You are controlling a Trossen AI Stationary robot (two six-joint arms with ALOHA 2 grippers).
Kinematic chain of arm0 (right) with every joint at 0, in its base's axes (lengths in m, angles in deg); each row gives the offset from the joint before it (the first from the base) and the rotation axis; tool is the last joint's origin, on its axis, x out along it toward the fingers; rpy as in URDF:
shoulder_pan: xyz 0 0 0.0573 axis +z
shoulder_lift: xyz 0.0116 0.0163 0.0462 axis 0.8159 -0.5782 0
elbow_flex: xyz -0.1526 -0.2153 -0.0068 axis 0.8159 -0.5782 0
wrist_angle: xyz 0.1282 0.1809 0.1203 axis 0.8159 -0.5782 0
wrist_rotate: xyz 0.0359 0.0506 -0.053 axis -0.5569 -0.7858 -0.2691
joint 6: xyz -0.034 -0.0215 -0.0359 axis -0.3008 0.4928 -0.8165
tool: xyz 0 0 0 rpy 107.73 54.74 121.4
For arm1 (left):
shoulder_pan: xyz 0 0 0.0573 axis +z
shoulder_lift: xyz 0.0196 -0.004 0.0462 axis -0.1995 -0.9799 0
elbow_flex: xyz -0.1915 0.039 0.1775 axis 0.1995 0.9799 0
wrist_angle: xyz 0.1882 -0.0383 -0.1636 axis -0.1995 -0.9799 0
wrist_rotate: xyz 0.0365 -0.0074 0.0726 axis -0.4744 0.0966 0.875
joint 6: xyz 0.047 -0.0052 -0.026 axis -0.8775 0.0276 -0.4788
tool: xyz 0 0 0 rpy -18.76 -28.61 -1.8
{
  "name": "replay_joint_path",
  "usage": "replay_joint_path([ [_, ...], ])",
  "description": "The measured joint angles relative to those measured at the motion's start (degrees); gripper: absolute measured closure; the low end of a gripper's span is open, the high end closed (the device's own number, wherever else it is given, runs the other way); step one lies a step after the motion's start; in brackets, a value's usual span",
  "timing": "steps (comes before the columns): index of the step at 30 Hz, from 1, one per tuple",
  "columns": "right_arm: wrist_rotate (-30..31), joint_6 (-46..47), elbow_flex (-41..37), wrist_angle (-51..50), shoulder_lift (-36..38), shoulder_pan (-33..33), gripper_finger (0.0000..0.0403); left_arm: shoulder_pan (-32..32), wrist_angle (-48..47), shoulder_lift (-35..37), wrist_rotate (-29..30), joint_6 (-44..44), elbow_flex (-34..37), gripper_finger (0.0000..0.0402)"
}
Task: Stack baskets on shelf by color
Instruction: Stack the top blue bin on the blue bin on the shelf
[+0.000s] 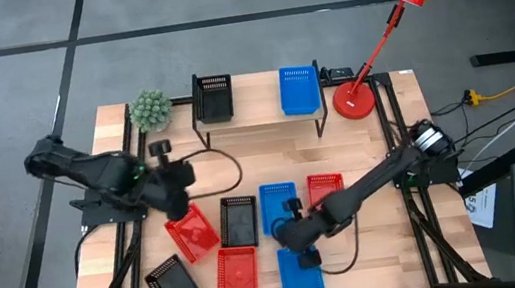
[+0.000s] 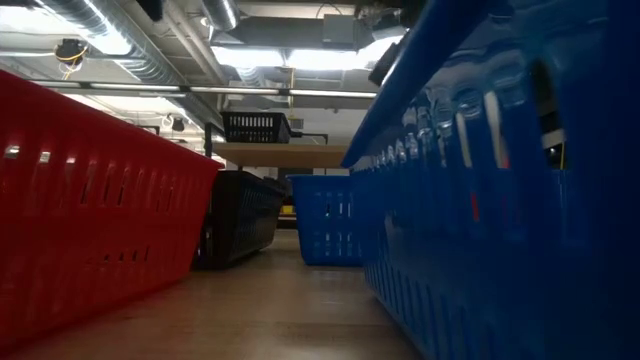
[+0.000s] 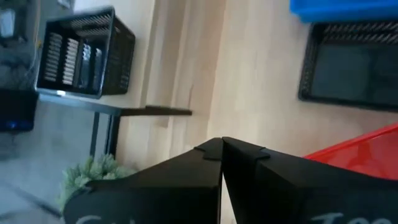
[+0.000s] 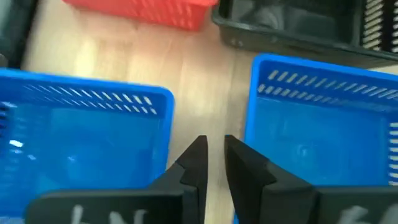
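Note:
On the shelf (image 1: 260,123) stand a black basket (image 1: 214,98) and a blue basket (image 1: 298,90). On the table lie red baskets (image 1: 191,232) (image 1: 237,274) (image 1: 326,190), black baskets (image 1: 239,220) (image 1: 174,287) and blue baskets (image 1: 279,205) (image 1: 302,277). My left gripper (image 1: 179,189) (image 3: 222,147) is shut, just beyond the far edge of the leftmost red basket (image 3: 367,155). My right gripper (image 1: 297,235) (image 4: 214,148) is open by a narrow gap. It hovers over the bare wood between the two blue baskets (image 4: 81,143) (image 4: 323,137).
A small green plant (image 1: 150,109) stands at the shelf's left end. A red desk lamp (image 1: 356,98) stands at its right end, its arm reaching past the table. A black cable (image 1: 225,164) loops across the table in front of the shelf.

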Motion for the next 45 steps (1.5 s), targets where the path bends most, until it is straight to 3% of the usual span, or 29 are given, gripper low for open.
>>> replay_joint_path([
  [5, 1.1, -0.4, 8.6, -8.2, -4.2, -0.1, 0.0338, -6.1, 0.2, 1.9, 1.7, 4.4, 0.0, 0.0401],
  [10, 0.9, -2.3, 13.6, -9.5, -4.4, -0.2, 0.0311, -10.4, 0.2, 2.0, 2.8, 7.6, 0.0, 0.0401],
  [15, -2.1, -1.1, 12.5, -10.5, -4.4, -1.3, 0.0274, -13.3, 0.4, 1.8, 2.9, 9.7, 0.9, 0.0401],
  [22, 0.8, 1.1, 10.0, -11.3, -4.5, -1.9, 0.0245, -17.2, 1.4, 2.1, 5.7, 13.3, 7.9, 0.0401],
  [38, 1.1, 1.6, 1.5, -3.5, -4.5, -2.4, 0.0246, -21.5, 22.7, 2.3, 6.2, 8.9, 24.5, 0.0401],
  [42, 0.4, 4.3, 0.1, -3.1, -4.5, -3.0, 0.0272, -21.5, 32.6, 3.4, 3.8, 5.2, 30.0, 0.0401],
  [45, 0.3, 8.1, -0.2, -3.3, -4.5, -3.1, 0.0313, -21.2, 39.5, 4.2, 3.3, 0.9, 33.1, 0.0401],
])
